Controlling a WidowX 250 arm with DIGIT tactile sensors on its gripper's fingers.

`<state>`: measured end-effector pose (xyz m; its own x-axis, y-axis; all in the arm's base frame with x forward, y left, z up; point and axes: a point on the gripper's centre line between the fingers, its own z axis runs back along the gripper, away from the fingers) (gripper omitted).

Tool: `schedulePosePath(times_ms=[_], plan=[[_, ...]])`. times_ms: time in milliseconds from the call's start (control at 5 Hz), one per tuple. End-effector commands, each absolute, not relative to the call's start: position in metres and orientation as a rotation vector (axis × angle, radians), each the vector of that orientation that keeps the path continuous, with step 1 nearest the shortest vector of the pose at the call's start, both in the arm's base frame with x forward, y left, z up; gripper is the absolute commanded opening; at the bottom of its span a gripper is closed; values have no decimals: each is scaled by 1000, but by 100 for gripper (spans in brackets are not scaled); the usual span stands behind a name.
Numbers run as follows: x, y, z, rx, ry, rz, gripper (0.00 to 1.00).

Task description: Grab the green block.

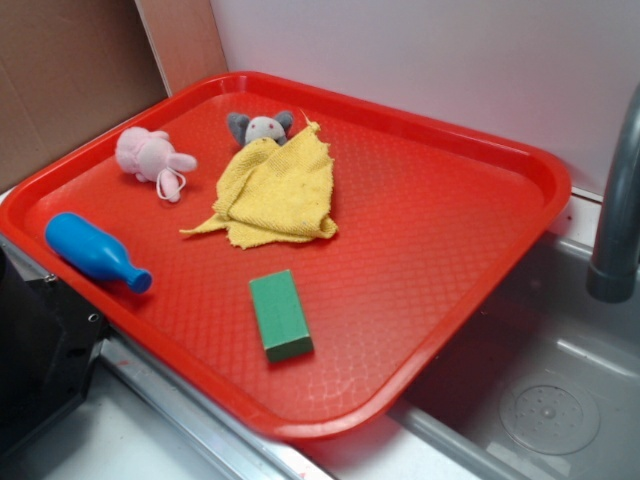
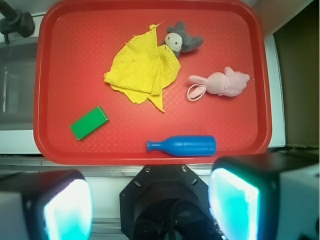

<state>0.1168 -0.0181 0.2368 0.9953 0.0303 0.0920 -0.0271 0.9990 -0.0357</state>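
Hovering spread above the tray's near rim, the gripper [image 2: 150, 205] could nudge the blue bottle toy [image 2: 182, 145] reaching the lower-left green block [image 2: 89, 122].

Two plush toys [image 1: 153, 155] [image 1: 260, 128] (one block [image 1: 280, 315])

White wall [image 1: 420, 60] behind, brown cardboard panel [image 1: 60, 80] at left, grey metal sink [image 1: 540, 390] with faucet [image 1: 620, 200].

No readable text, label, brand, number or sign appeared on anything in either view.
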Motion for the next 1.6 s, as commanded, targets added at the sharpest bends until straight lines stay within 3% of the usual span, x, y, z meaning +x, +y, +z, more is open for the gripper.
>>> schedulePosePath(times_ms=[0,200,400,600,800,1200,1400], plan=[[117,-18,237,-34,-93,29,100],[132,-24,224,-49,-80,145,100],[163,-24,197,-49,-69,371,100],[174,-33,175,-78,-86,604,100],[163,-55,158,-130,-125,759,100],[140,-104,117,-94,-119,882,100],[142,-120,93,-54,-125,934,100]])
